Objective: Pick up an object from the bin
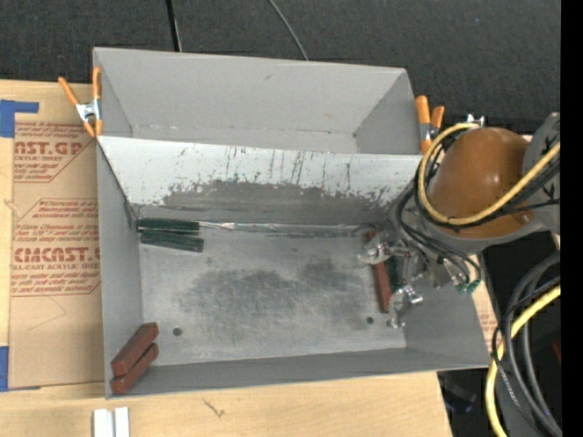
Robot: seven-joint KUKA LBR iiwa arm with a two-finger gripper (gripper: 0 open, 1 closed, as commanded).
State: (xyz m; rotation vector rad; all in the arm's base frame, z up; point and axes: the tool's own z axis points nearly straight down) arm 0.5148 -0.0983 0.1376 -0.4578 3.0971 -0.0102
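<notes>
camera view, right end of the grey metal bin (255,89): what lies at the pincer (393,280)?
— a slim reddish-brown bar (383,289) on the bin floor, close to the right wall. its long axis runs nearly top to bottom of the view, with the lower end tipped a little to the right.
and the arm?
— it comes in over the right rim. the rounded orange cover (478,185) sits above the rim, looped with yellow and black cables (437,167), and the metal wrist parts hang down and to the left onto the bar.
is the bar held?
— cannot tell. the metal parts crowd both sides of it and cover its upper end, so how wide the pincer stands is not clear, nor whether it touches the bar.
anything else in the bin?
— two long dark green pieces (170,236) lying level side by side along the back of the floor at the left, and two reddish-brown blocks (134,358) slanted side by side in the near left corner, all well apart from the pincer.
</notes>
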